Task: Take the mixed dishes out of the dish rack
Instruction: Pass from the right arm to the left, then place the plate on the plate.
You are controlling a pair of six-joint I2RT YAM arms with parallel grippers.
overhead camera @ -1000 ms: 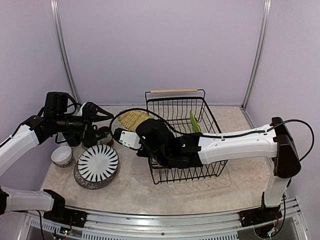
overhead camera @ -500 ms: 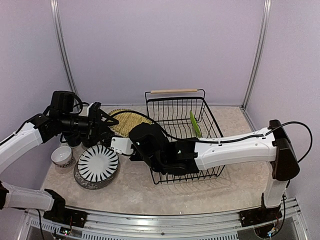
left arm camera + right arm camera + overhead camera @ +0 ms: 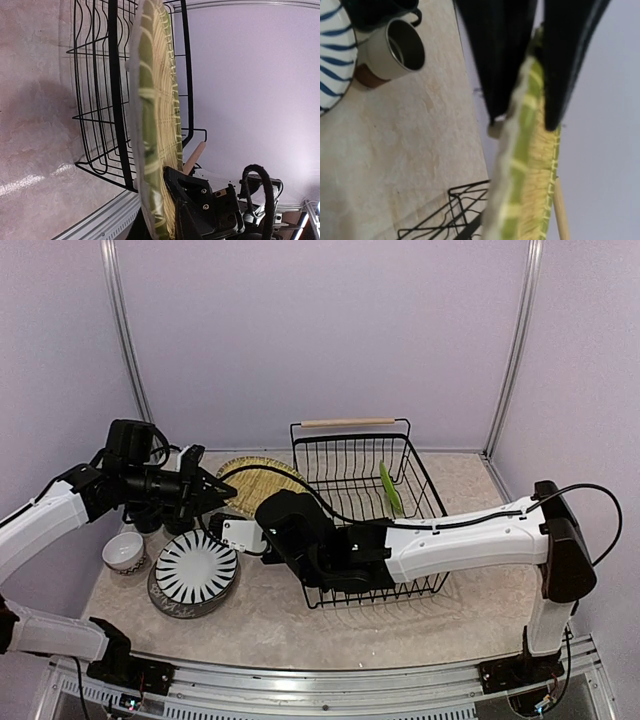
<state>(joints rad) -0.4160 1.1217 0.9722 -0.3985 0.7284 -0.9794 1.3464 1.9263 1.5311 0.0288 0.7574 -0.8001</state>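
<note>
Beside the left wall of the dish rack (image 3: 372,512), the right hand (image 3: 522,122) is clamped on the rim of a round woven plate (image 3: 257,480), with one black finger (image 3: 492,60) on each face. The plate is straw-yellow basketwork with a green band and a pale grey edge. It is held tilted up on edge, outside the rack and just beside it. The left hand (image 3: 212,495) points at it from the left, its dark fingers nearly closed. Its wrist view shows the plate edge-on against the rack's thin black wires.

The rack is a rectangular wire basket with a light wooden bar handle (image 3: 347,422) at its far end. A smooth lime-green plate (image 3: 388,488) stands on edge inside it.

On the speckled beige surface (image 3: 480,610) at the left, a black-and-white striped plate (image 3: 197,562) lies in a shallow grey dish (image 3: 172,602). A small patterned bowl (image 3: 124,552) sits just left of them. A glossy white-brown cup (image 3: 390,52) stands near the striped plate.
</note>
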